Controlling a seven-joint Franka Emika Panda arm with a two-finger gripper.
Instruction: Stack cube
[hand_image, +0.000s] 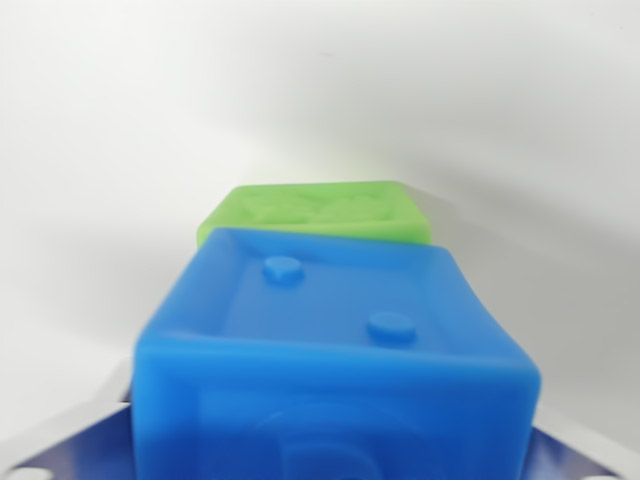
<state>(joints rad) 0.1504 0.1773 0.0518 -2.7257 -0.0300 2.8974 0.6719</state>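
A blue cube (335, 340) fills the lower half of the wrist view, very close to the camera. Its top face has two round studs. My gripper (330, 450) is shut on it, with dark fingers (60, 435) showing at the bottom corners on both sides of the cube. Behind the blue cube lies a green cube (320, 212) with a raised pattern on its top. Its near side is hidden by the blue cube. I cannot tell whether the two cubes touch.
A plain white surface (150, 130) surrounds both cubes. A soft shadow falls at the wrist view's right, behind the green cube.
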